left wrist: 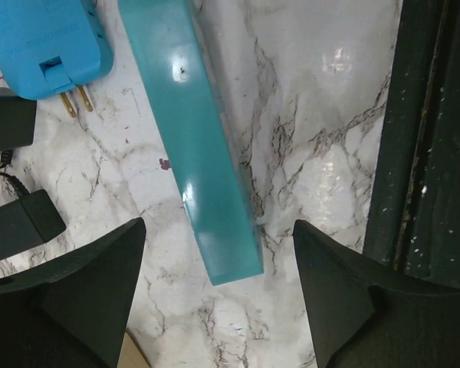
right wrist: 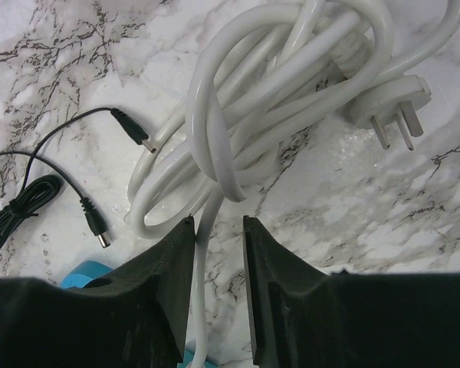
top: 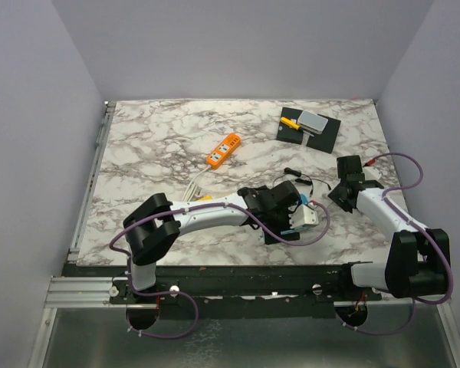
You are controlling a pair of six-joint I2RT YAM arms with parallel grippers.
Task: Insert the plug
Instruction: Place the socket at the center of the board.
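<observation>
A white plug (right wrist: 389,110) with bare prongs lies on the marble at the end of a coiled white cord (right wrist: 238,115). One strand of that cord runs between the fingers of my right gripper (right wrist: 217,234), touching the left finger. The jaws stand narrowly apart and are not clamped on it. A blue adapter plug (left wrist: 47,42) with two brass prongs lies beside a teal bar (left wrist: 203,153). The bar's near end lies between the wide-open fingers of my left gripper (left wrist: 218,276), touching neither. An orange power strip (top: 224,149) sits mid-table, far from both grippers (top: 285,222) (top: 339,192).
Thin black cables with barrel tips (right wrist: 100,226) and black adapter blocks (left wrist: 19,222) lie to the left of the cord. A black mat (top: 310,126) with a grey block and a yellow piece sits at the back right. The dark front rail (left wrist: 433,138) is right beside my left gripper.
</observation>
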